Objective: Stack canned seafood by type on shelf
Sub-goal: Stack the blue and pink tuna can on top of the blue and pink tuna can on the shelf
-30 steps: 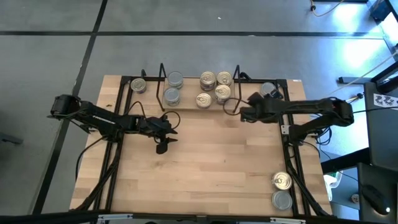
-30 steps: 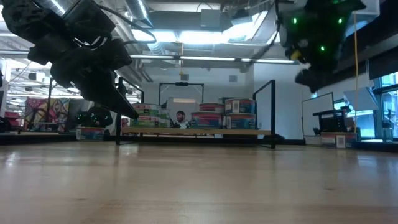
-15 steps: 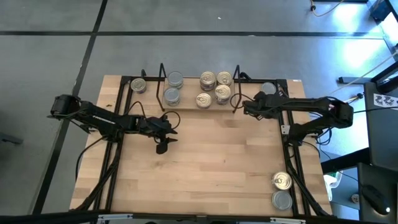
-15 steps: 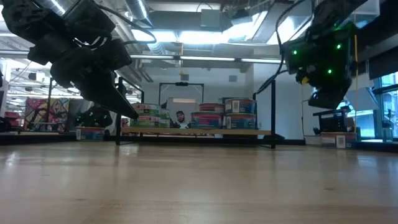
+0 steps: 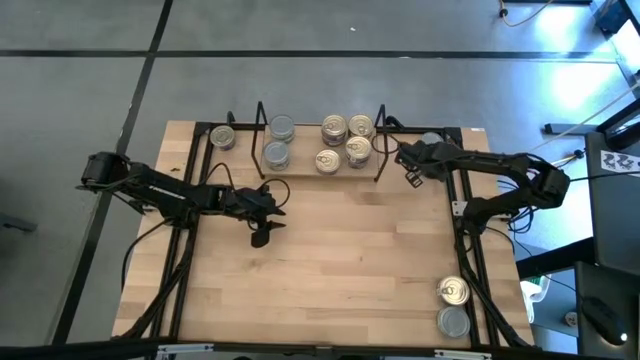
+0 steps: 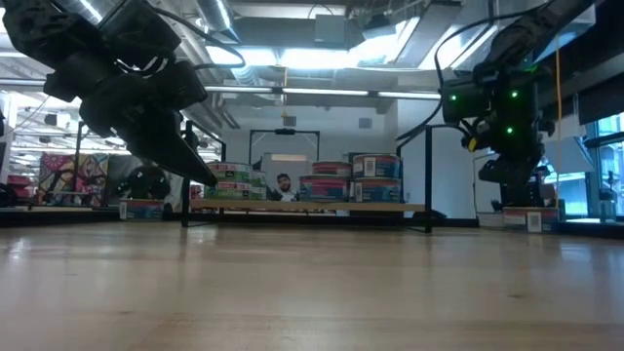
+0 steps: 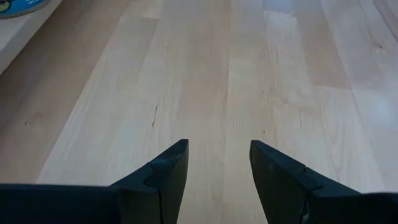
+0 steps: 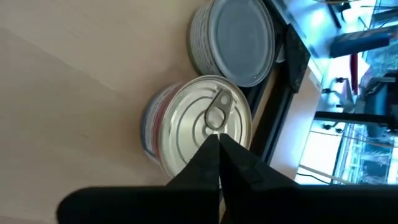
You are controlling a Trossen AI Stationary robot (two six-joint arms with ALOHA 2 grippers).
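On the pale plank wooden tabletop [image 5: 340, 250], in a bright ceiling-lit workshop, round metal seafood tins [image 5: 345, 141] crowd the low wire-framed wooden shelf [image 5: 300, 165], the left gripper [image 5: 262, 215] gapes empty and the right gripper [image 5: 408, 168] is pinched closed, holding nothing.

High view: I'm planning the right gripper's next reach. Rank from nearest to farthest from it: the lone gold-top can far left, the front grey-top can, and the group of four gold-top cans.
From the right gripper:
1. group of four gold-top cans, just to its left, on the right half of the shelf
2. front grey-top can, farther left
3. lone gold-top can, at the far left
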